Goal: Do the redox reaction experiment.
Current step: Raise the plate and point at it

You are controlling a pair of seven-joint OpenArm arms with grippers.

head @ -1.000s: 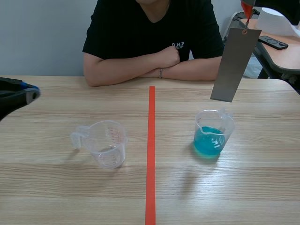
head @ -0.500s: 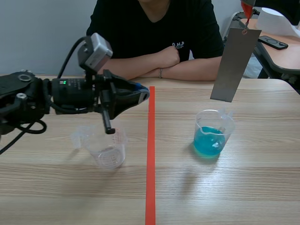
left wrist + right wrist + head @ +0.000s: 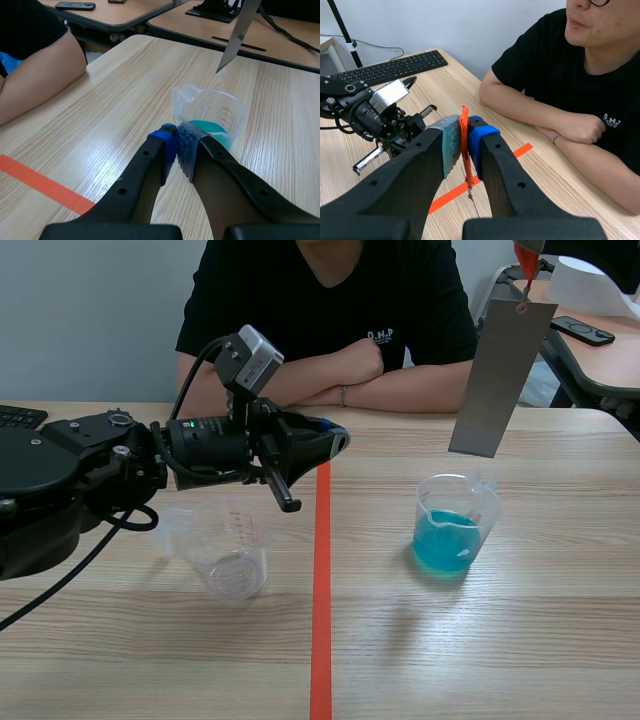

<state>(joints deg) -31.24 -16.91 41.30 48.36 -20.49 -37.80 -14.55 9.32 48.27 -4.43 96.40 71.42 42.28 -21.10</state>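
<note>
Beakers, two: empty beaker [image 3: 230,560], blue-filled beaker [image 3: 455,525]; left hand [image 3: 177,145] pressed together, right hand [image 3: 463,135] pinching orange tag [image 3: 464,114]

Left arm [image 3: 150,460] over empty cup [image 3: 232,562], grey strip [image 3: 497,375] above blue-liquid cup [image 3: 455,530]

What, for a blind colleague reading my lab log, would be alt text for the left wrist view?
The left tool, fingers shut, points across the table at a clear measuring cup of blue liquid ahead. A grey metal sheet's corner hangs above the cup; a person's forearm rests on the table to one side.
</note>
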